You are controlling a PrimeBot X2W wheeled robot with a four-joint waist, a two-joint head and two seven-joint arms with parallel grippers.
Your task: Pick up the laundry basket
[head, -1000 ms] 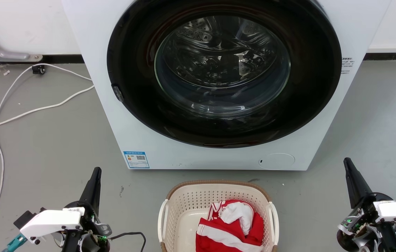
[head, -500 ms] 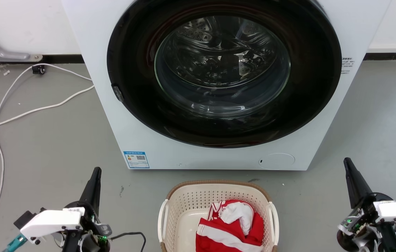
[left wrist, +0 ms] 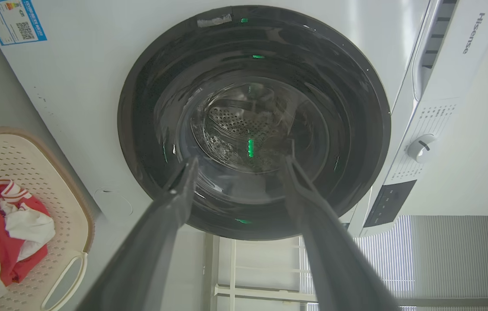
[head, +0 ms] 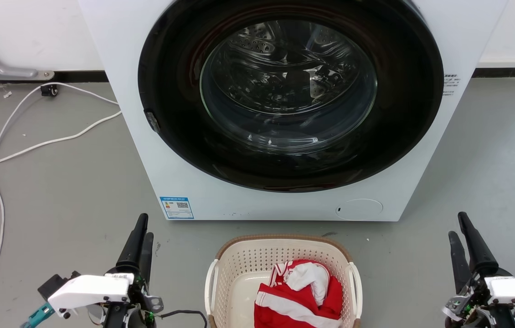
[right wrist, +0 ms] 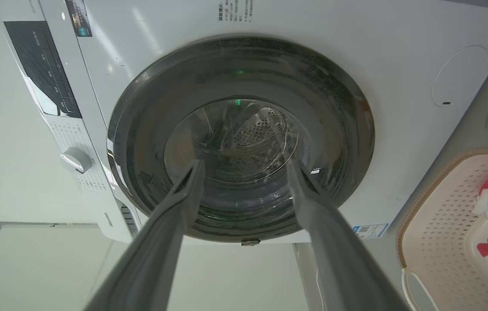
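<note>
1. The laundry basket (head: 280,238) stands on the grey floor (head: 66,191) at 6 o'clock in the head view. It is just in front of the Hisense front-loading washing machine (head: 285,205) and apart from it. It is cream and perforated, with a brown woven-look rim.
2. A crumpled red and white garment (head: 298,296) lies inside the basket, toward its 4 o'clock side.
3. One white loop handle (head: 210,284) is at the basket's 9 o'clock side and the other loop handle (head: 357,284) is at its 3 o'clock side. Nothing touches either one.
4. The left gripper (head: 145,226) is at 7 o'clock in the head view, well to the side of the basket, with its fingers pointing toward 12. In the left wrist view the left gripper (left wrist: 240,160) has its two fingers spread wide with nothing between them. The basket (left wrist: 49,185) lies at 8 o'clock in that view.
5. The right gripper (head: 457,224) is at 5 o'clock in the head view, also well apart from the basket. In the right wrist view the right gripper (right wrist: 246,163) has its fingers wide apart and holds nothing. The basket (right wrist: 438,229) is at 4 o'clock in that view.
6. The washer's round dark glass door (head: 289,91) is closed and sits at 12 o'clock in the head view. A blue label (head: 176,207) is on the front panel at the door's 7 o'clock.
7. A white cable (head: 34,146) trails across the floor at 9 o'clock.
</note>
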